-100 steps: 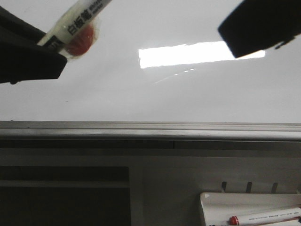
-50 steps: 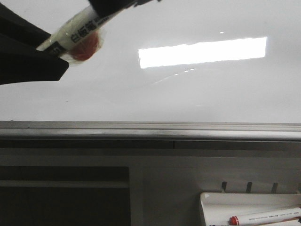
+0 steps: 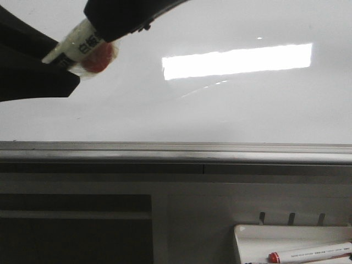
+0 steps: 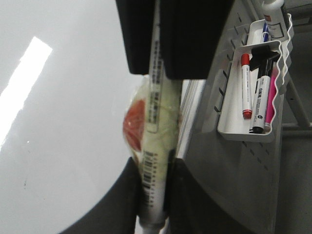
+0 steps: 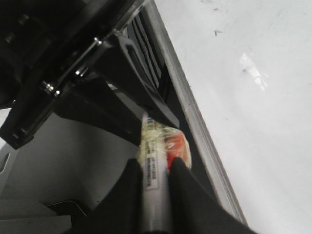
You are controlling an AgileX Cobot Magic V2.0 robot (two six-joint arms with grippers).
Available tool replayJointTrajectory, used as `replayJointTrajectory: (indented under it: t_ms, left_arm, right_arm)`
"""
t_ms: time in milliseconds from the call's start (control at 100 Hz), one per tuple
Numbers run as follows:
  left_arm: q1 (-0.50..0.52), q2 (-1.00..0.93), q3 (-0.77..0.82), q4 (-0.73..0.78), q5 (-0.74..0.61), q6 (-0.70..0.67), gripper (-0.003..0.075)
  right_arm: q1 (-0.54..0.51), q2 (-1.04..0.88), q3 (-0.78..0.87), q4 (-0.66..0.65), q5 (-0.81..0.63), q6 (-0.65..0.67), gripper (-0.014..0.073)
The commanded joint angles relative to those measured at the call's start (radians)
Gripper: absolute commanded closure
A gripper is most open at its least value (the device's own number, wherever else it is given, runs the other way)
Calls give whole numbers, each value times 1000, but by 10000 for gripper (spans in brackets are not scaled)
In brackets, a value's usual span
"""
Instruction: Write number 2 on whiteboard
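The whiteboard (image 3: 231, 110) fills the upper part of the front view, glossy and white, with a bright rectangular light reflection (image 3: 236, 60) on it and a grey edge rail (image 3: 176, 151) running along its lower side; the surface I can see carries no drawn figure 2, only a few tiny specks in the right wrist view. Below the rail sits a grey panel (image 3: 247, 209), and at its lower right corner a small white tray (image 3: 258, 236) holds a red-capped marker (image 3: 311, 253); the left wrist view shows that tray with several pens lying in it. Up at the board's top left corner, both arms meet on one white marker pen (image 3: 77, 47) with black print and something red wrapped against it. The left gripper (image 4: 153, 195) has its fingers pressed onto one end of the pen, and the right gripper (image 5: 155, 195) pinches the same pen at its other end, fingers tight on either side of the barrel. The pen lies tilted, close in front of the board; whether it touches the surface, I can't tell.
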Motion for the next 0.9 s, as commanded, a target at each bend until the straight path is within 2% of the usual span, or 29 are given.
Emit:
replayJointTrajectory:
  t_ms: [0, 60, 110, 170, 300, 350, 390, 570, 670, 770, 870, 890]
  left_arm:
    - [-7, -5, -30, -23, -75, -19, 740]
    - [-7, -5, -30, -23, -75, -19, 736]
    - [-7, -11, -30, -21, -84, -19, 701]
    - [-7, -19, -30, -21, -88, -19, 596]
    - [-7, -65, -30, -28, -49, -19, 284]
    - [-7, -98, -30, -36, -12, -19, 222]
    - [-7, -135, -30, -58, 26, -19, 209]
    - [-7, -362, -31, -196, 129, -19, 218]
    - [1, -481, -31, -202, 155, -19, 288]
    - [30, -570, -31, -198, 178, -19, 477]
    - [72, -606, -31, -192, 200, -25, 743]
    - [83, -607, -31, -192, 203, -31, 738]
  right_arm:
    - [0, -18, -34, 20, -56, -7, 665]
    - [0, -18, -34, 20, -56, -7, 664]
    - [0, -18, -34, 20, -53, -7, 665]
    - [0, -18, -34, 20, -51, -7, 665]
    - [0, -20, -34, 20, -51, -7, 665]
    - [0, -20, -34, 15, -51, -7, 665]
    - [-2, -20, -34, 15, -48, -7, 665]
    - [-54, -24, -34, 15, -55, -4, 664]
    - [-89, -26, -34, 27, -67, 51, 664]
    - [-118, -26, -34, 29, -125, 104, 664]
    - [-125, -18, -42, 29, -170, 104, 664]
    - [-127, -13, -47, 29, -170, 104, 664]
